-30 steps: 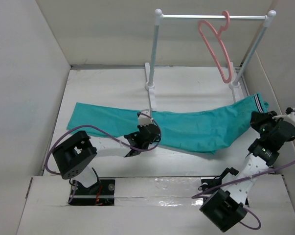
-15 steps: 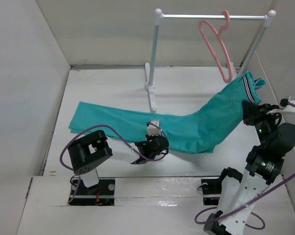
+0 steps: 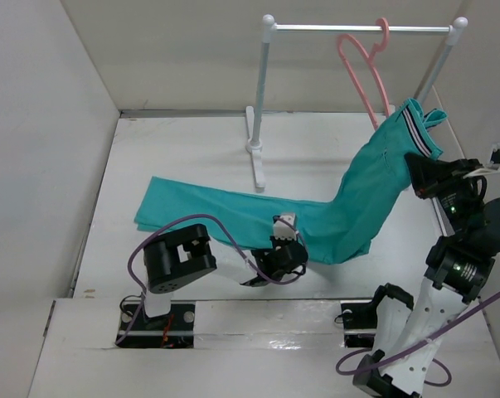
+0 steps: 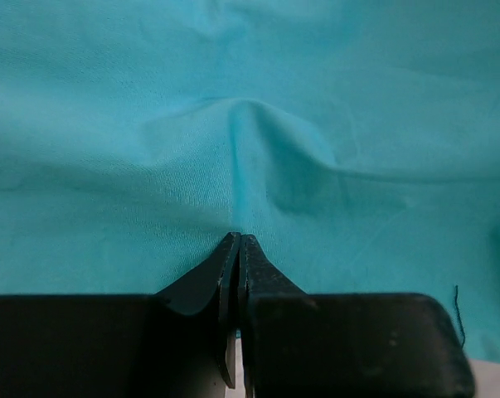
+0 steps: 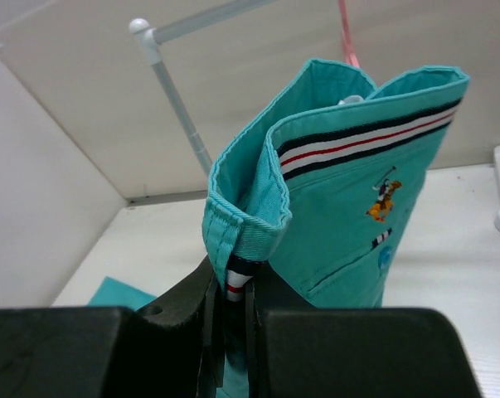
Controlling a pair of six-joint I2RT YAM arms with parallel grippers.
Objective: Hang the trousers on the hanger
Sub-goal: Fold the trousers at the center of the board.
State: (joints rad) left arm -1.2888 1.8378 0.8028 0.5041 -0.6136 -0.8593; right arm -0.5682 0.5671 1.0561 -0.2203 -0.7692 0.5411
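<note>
under both pincers lies the white bench (image 3: 183,157), shut in by pale walls (image 3: 50,124) to the left pincer's left and on the far side. the teal trousers (image 3: 233,207) span from one pincer to the other. the legs lie flat on the bench, reaching out well past the left pincer (image 3: 289,242) on its left side, while the waist end rises off the bench up to the right pincer (image 3: 417,162). beyond both pincers, at the far side of the bench, stands the white-and-grey rail stand (image 3: 263,99). the pink hanger (image 3: 361,79) hangs by its hook from the rail, beyond the right pincer and a little to its left. its lower end is just beside the raised striped waistband (image 5: 366,141); whether the two touch cannot be told. the right pincer is clenched on a folded edge of that waistband, with cloth nipped between its closed tips and the rest standing up above them. the left pincer sits low at the bench, its tips pressed together on a small ridge of teal cloth that puckers just ahead of them.
</note>
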